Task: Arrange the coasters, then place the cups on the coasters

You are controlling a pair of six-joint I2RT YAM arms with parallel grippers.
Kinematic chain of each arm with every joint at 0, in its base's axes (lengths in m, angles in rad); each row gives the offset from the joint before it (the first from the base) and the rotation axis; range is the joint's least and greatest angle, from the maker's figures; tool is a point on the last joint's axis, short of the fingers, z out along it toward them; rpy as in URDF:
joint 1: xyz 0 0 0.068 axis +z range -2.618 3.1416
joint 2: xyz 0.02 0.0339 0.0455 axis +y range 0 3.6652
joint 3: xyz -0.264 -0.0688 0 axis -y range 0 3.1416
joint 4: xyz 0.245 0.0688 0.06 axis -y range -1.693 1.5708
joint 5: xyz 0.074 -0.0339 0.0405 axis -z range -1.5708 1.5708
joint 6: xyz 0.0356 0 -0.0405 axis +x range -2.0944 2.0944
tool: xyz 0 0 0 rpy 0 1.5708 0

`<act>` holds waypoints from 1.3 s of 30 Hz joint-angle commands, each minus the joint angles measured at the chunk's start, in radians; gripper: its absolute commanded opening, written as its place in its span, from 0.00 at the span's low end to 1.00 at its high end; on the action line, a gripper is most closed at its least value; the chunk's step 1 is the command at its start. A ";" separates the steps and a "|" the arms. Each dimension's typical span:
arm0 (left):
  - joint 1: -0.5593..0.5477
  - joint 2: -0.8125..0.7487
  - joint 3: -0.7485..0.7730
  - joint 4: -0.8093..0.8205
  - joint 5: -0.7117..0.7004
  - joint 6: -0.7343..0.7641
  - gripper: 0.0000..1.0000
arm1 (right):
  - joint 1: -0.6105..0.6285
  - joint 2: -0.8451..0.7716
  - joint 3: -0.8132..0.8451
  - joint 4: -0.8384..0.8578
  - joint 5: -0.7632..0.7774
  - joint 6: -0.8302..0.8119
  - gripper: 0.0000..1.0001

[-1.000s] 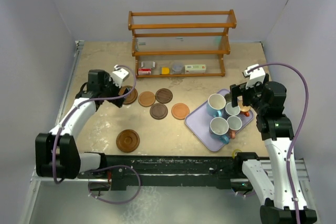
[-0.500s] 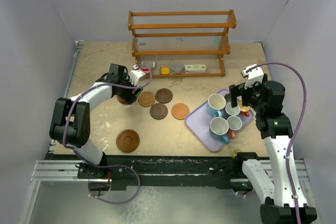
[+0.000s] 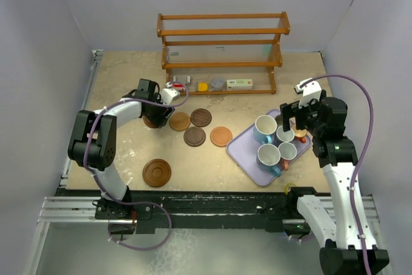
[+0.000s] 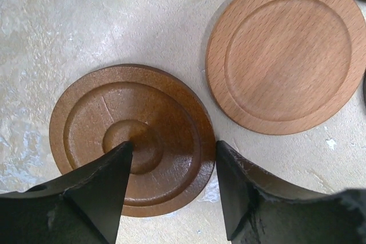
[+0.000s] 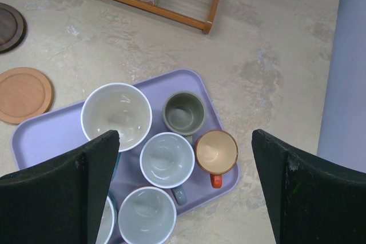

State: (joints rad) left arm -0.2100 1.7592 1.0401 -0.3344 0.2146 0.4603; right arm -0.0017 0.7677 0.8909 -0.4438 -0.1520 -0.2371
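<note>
Coaster-arranging step. L gripper (image 4: 174, 150) jaws apart, straddling right half of dark grooved coaster (image 4: 154, 115) on table, just beside light coaster (image 4: 286, 52); no clamp seen. R gripper (image 5: 183, 135) wide open over cups (image 5: 116, 115) in tray (image 5: 40, 135). Next imo: pinch rim, lift, reposition w/o bumping neighbour.

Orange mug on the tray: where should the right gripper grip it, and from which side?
Pinch the rim of the orange mug from above, one finger inside, one outside on the side away from the other mugs. It stands upright and open, neighbours crowd the other side, and its handle is small.
</note>
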 commanded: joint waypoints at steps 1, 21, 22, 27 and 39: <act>0.002 0.025 0.024 -0.003 0.017 0.017 0.55 | -0.002 0.002 0.006 0.020 -0.013 -0.014 1.00; 0.138 -0.111 -0.076 -0.081 -0.051 0.064 0.48 | -0.001 0.004 0.008 0.013 -0.027 -0.019 1.00; 0.138 -0.132 -0.076 -0.083 -0.043 0.061 0.52 | -0.002 0.002 0.005 0.013 -0.027 -0.019 1.00; 0.138 -0.308 -0.098 -0.101 0.030 0.054 0.66 | -0.002 -0.006 0.003 0.011 -0.034 -0.019 1.00; 0.069 -0.662 -0.253 -0.487 0.240 0.443 0.75 | -0.001 -0.023 0.000 0.011 -0.039 -0.021 1.00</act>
State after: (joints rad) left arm -0.0952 1.1473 0.8516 -0.6365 0.3763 0.7097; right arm -0.0021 0.7616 0.8909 -0.4519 -0.1757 -0.2470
